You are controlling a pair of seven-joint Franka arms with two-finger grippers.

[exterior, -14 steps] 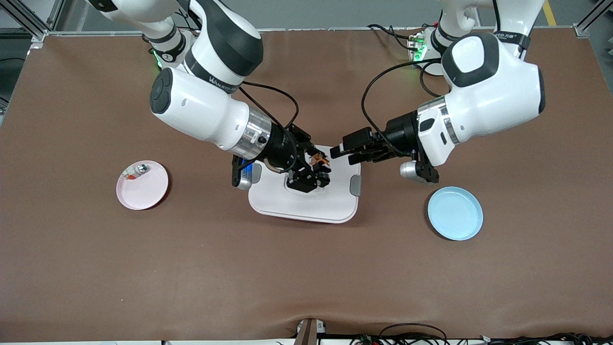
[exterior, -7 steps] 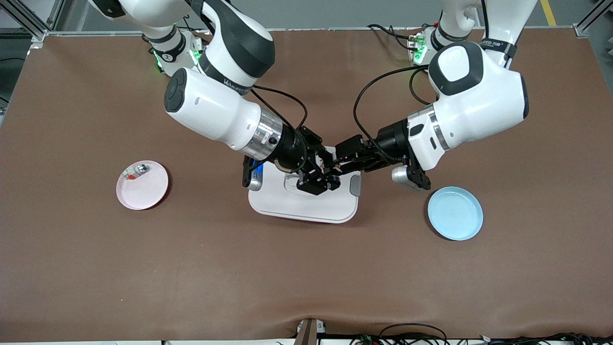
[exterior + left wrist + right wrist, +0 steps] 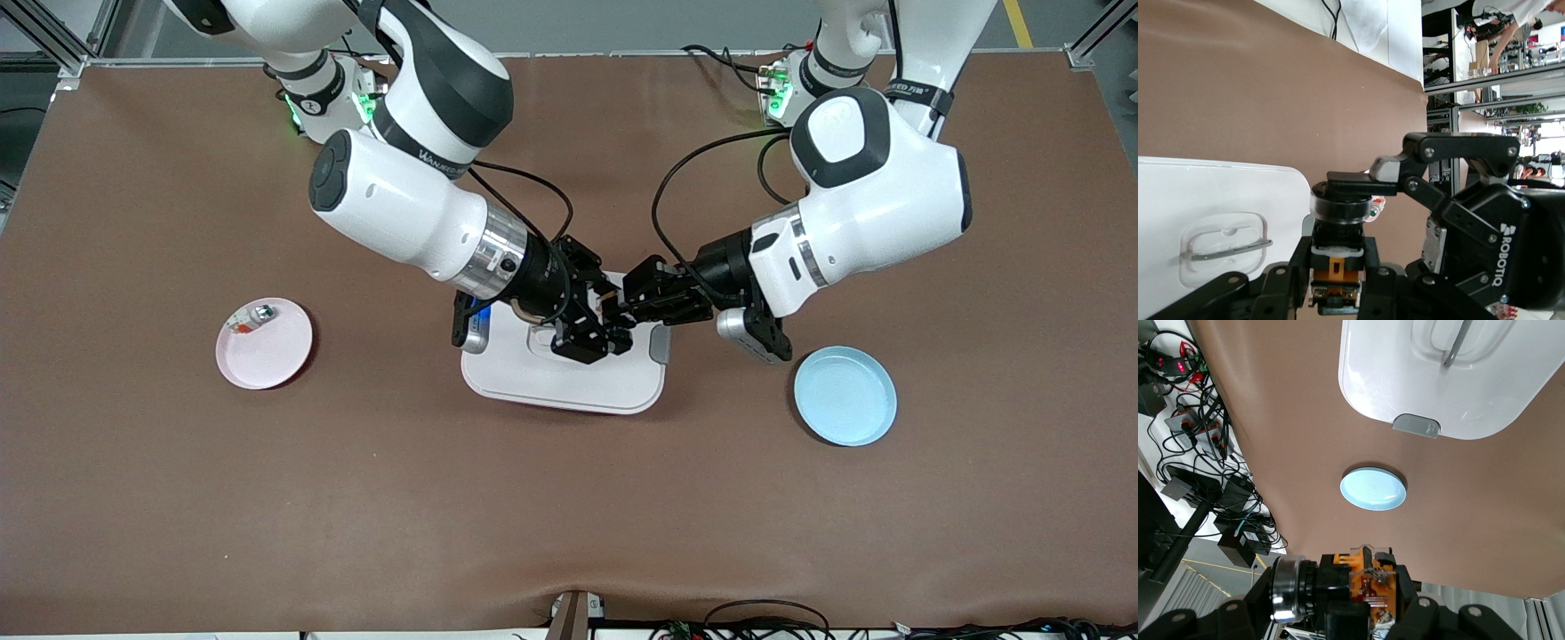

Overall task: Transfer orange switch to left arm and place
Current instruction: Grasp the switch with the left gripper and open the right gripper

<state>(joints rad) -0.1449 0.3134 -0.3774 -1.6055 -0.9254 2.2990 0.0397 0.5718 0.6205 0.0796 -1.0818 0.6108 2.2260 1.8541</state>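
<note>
The orange switch (image 3: 610, 305) hangs in the air over the white box (image 3: 533, 378), held from both ends. My right gripper (image 3: 601, 316) is shut on it; in the right wrist view the switch (image 3: 1368, 581) lies crosswise between the fingers (image 3: 1471, 617), with its silver ring and black head showing. My left gripper (image 3: 628, 307) is shut on its orange body (image 3: 1335, 270) in the left wrist view. There the right gripper (image 3: 1368, 181) reaches in and presses on the switch's black head. The box lid (image 3: 1205, 193) lies just below both hands.
A blue plate (image 3: 845, 396) lies toward the left arm's end of the table and also shows in the right wrist view (image 3: 1373, 489). A pink plate (image 3: 267, 351) toward the right arm's end carries a small silver-green piece (image 3: 253, 316). Grey latches (image 3: 659, 343) sit on the box sides.
My left gripper has moved in toward the right gripper and closed on the switch. The right arm shifted slightly toward it, still holding the switch.
</note>
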